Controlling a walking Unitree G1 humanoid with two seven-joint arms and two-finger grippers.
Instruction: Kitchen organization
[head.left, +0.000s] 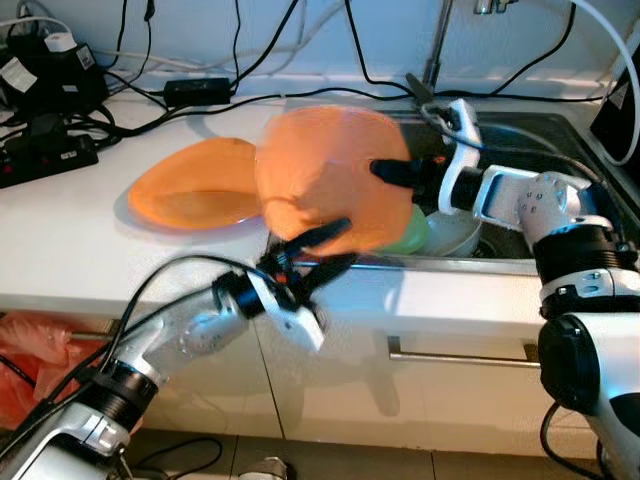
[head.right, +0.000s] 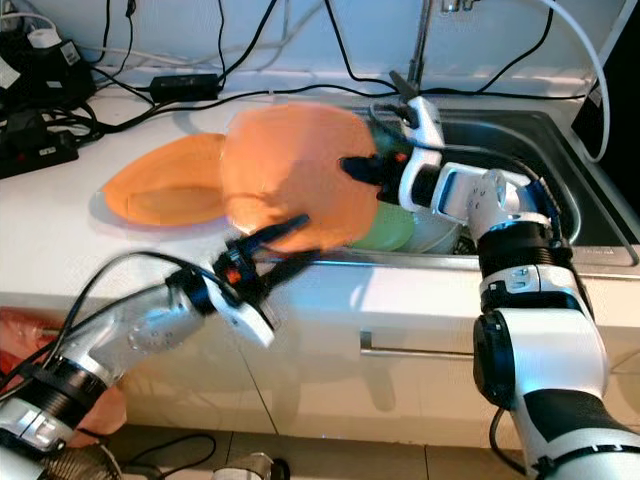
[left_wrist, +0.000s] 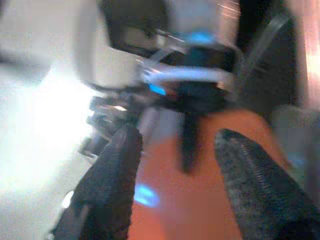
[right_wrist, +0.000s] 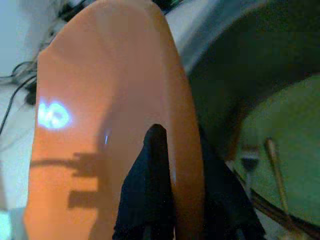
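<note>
Nearest the camera, the left claw (head.left: 318, 250) reaches up with its fingers spread wide just under the near edge of a tilted orange plate (head.left: 330, 175), touching nothing I can be sure of. Farther right, the right claw (head.left: 385, 170) is clamped on that plate's rim, holding it on edge above the seam between the desk (head.left: 90, 240) and the sink (head.left: 530, 140), beside a second orange plate (head.left: 195, 185) lying flat to the left. Because the grip is a thin rim pinch, the plate could swivel or slip, dropping onto the green dish (head.left: 408, 232) in the sink, or knock the left claw below.

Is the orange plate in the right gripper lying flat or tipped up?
Tipped up. The round orange plastic plate stands nearly on edge over the sink rim, pinched by the right gripper.
</note>
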